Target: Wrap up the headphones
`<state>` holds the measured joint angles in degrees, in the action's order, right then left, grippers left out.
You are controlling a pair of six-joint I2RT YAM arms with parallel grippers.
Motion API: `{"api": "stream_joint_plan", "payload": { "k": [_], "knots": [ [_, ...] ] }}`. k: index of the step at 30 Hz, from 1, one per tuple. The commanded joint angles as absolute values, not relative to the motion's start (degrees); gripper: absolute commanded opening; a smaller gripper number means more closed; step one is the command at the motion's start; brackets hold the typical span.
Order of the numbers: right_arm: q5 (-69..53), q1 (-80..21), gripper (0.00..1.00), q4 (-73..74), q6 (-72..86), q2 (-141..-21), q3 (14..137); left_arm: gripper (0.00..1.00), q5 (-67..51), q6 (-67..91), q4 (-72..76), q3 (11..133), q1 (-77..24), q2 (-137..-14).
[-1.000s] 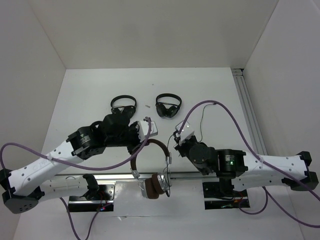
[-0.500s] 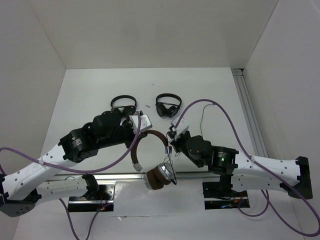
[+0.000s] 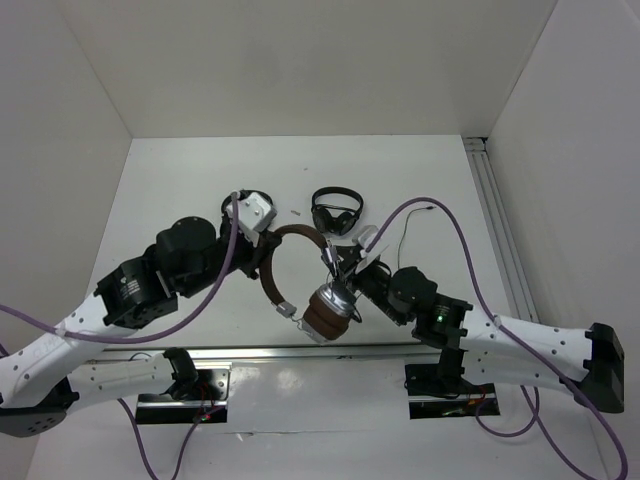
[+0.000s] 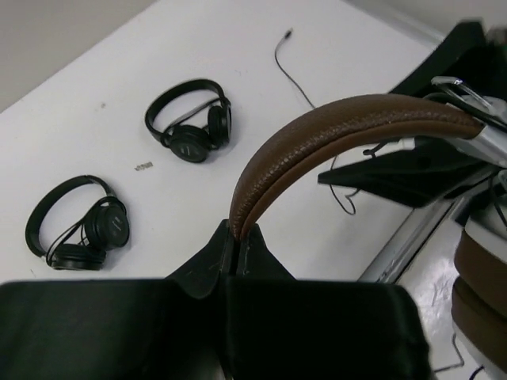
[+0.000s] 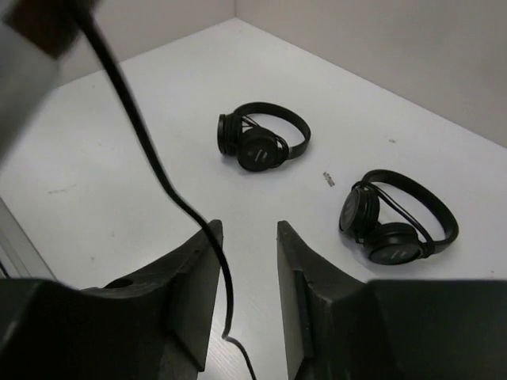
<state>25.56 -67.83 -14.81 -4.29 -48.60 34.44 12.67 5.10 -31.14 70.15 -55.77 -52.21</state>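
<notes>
- The headphones (image 3: 300,235) sit farther from the near edge than a second ago. The left arm has carried them from the rail at the near edge toward the middle of the table (image 3: 420,170).
- The stacked earcups (image 3: 328,308) hang at the near end of the arc, and have swung round to the right, just beside the right arm's wrist.
- The right gripper (image 5: 248,261) was shut a second ago and its fingers now stand parted, roughly halfway. The thin black cable (image 5: 135,119) drops from the upper left into the gap, lying against one finger's inner edge. The other finger is clear of it, so nothing is pinched.
- My reading: the right hand has let go of the cable, probably to take a fresh hold further along for the next turn. The wrap itself looks far from done, with loose cable trailing on the table.
- The left gripper (image 4: 238,241) is closed hard on the brown headband (image 4: 333,127), clamping the arc near its middle. It carries the whole pair clear of the table.
- Two smaller black headphones lie flat on the far side, one far left (image 5: 396,218) and one nearer centre (image 5: 261,138), both apart from the work.
</notes>
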Motion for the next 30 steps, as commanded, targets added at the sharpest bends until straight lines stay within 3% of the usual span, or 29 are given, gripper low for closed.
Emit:
{"api": "stream_joint_plan", "payload": {
  "k": [1,4,18,28,30],
  "knots": [
    [18.20,-63.74,0.42,-24.42,-3.52,-51.93,33.57,0.00,16.35,11.42,-21.09,73.92,-55.55,-50.80],
    [13.64,-59.61,0.47,-28.98,-1.15,-56.59,33.05,0.00,16.96,13.09,-20.57,73.92,-55.55,-50.80],
    [-9.22,-41.58,0.47,-55.27,12.47,-71.88,23.21,0.00,25.66,22.67,-23.82,80.86,-55.55,-49.13],
    [-14.24,-38.50,0.33,-66.35,17.05,-83.58,19.87,0.00,36.29,28.92,-24.43,84.63,-55.55,-51.24],
    [-14.24,-37.97,0.22,-68.28,17.58,-86.04,19.34,0.00,39.80,30.15,-24.43,85.25,-55.55,-52.99]
  ]
}}
